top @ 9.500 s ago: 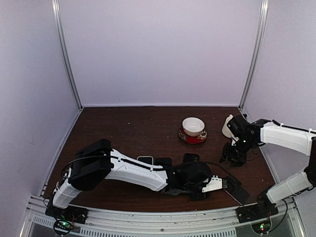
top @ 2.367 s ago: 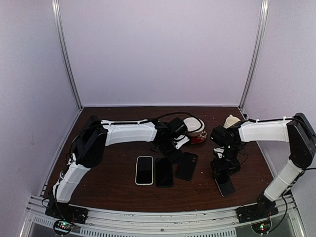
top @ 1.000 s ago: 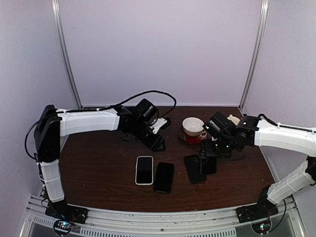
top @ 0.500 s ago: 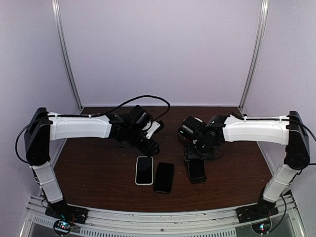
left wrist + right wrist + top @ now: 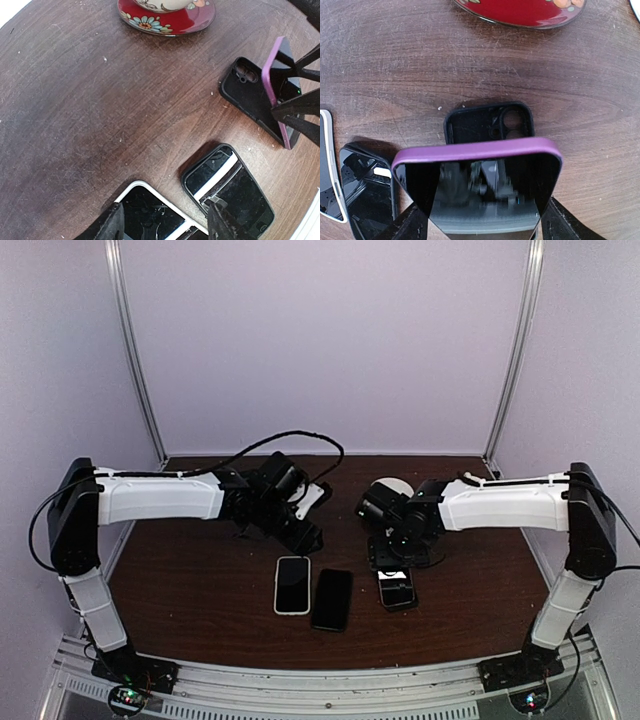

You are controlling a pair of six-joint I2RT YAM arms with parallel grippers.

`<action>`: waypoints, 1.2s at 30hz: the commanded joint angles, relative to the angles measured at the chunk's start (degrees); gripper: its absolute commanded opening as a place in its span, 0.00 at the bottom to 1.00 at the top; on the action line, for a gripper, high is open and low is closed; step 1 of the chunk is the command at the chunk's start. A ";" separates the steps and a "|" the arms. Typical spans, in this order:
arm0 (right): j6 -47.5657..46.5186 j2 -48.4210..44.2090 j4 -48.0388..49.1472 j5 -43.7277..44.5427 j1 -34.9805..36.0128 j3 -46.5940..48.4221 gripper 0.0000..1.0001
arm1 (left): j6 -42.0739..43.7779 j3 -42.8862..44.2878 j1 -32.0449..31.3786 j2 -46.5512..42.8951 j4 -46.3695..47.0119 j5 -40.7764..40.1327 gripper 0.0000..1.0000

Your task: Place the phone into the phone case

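The phone (image 5: pixel 477 185), purple-edged with a dark screen, is held by its sides in my right gripper (image 5: pixel 482 216). It is tilted, its top edge over the lower part of the empty black phone case (image 5: pixel 487 122), which lies flat on the table with its camera cut-out showing. In the left wrist view the phone (image 5: pixel 278 90) stands steeply over the case (image 5: pixel 249 95). My left gripper (image 5: pixel 165 209) hangs open above the table, holding nothing, between a white-edged phone (image 5: pixel 150 215) and a black phone (image 5: pixel 229 186).
A red flowered saucer (image 5: pixel 167 14) with a white cup (image 5: pixel 392 486) stands behind the case. The white-edged phone (image 5: pixel 292 585) and the black phone (image 5: pixel 332 598) lie side by side left of the case, near the front. Walls close in the brown table (image 5: pixel 200 580).
My right gripper has carried the phone leftward and now holds it tilted over the case. My left gripper has risen and moved a long way toward the two phones on the table.
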 commanded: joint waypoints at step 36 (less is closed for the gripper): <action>-4.98 -5.07 8.33 2.96 -2.35 -3.31 0.49 | 0.68 0.31 0.07 -0.54 1.93 0.49 0.61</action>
